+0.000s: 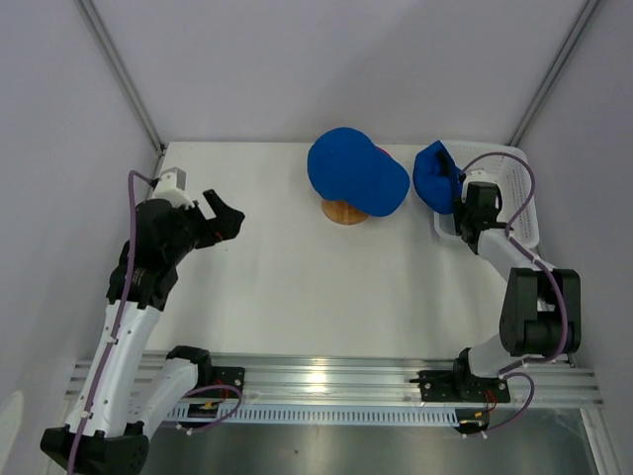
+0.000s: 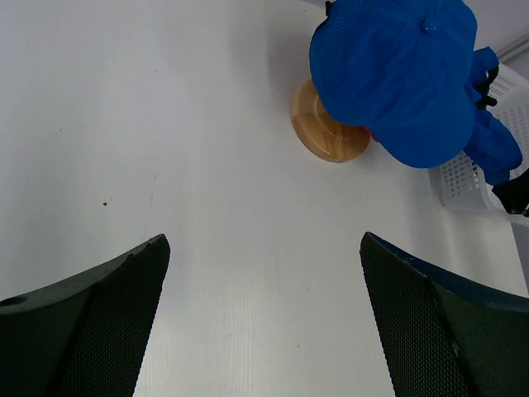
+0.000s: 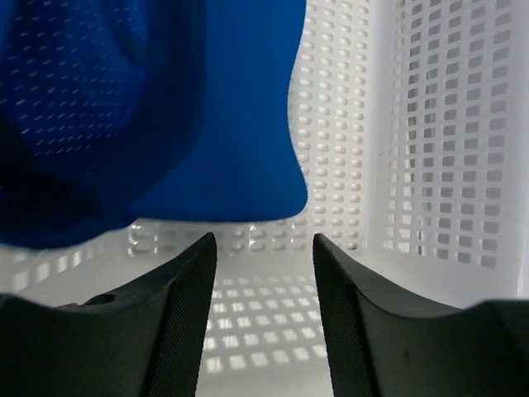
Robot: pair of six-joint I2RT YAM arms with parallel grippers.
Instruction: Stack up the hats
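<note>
Caps of royal blue fabric sit in two places. The first blue cap (image 1: 356,173) covers the round wooden stand (image 1: 344,213) on the white table (image 1: 297,277), and a magenta-pink cap (image 1: 380,151) shows its edge under it. The second blue cap (image 1: 435,170) lies at the left side of the white plastic mesh basket (image 1: 519,213). The right gripper (image 3: 264,248) is in the basket, its jaws half apart and empty, with the blue fabric just beyond the tips. The left gripper (image 1: 227,210) hovers over the table, jaws wide.

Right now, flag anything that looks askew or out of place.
One royal blue fabric cap is crumpled, bunched against the left wall of the white plastic mesh basket rather than lying flat. The other royal blue cap sits on the round wooden stand, over a magenta-pink cap; nothing odd there.
</note>
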